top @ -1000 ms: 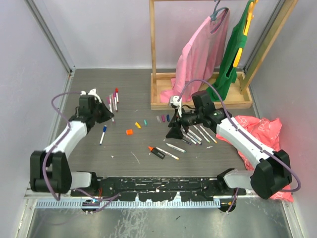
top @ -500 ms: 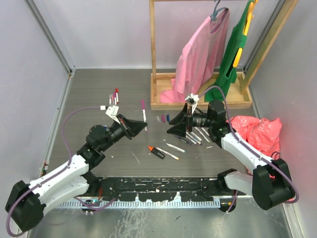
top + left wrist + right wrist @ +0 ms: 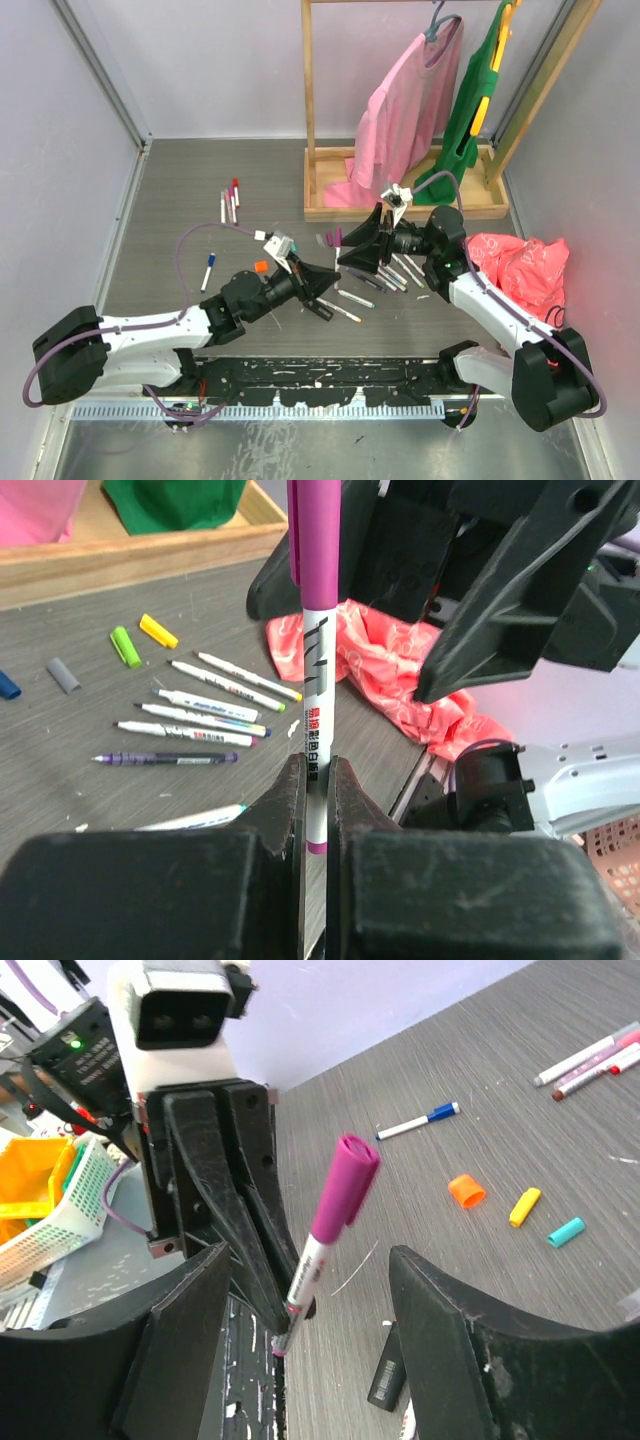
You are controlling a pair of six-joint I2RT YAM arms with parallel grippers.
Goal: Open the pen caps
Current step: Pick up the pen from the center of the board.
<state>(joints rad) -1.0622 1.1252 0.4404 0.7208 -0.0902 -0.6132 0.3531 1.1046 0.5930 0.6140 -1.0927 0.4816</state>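
L gripper (image 3: 317, 780) is clamping pen (image 3: 318, 670) barrel, frame ctr, long axis pointing toward R gripper (image 3: 308, 1260). You're seeing purple cap (image 3: 345, 1185) sitting between its open jaws, untouched.

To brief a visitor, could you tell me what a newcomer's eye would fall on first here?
A purple-capped pen is held above mid-table, clamped in the left end effector, with the open right end effector close before it. Behind them, a pink garment and a green garment hang on a wooden rack.
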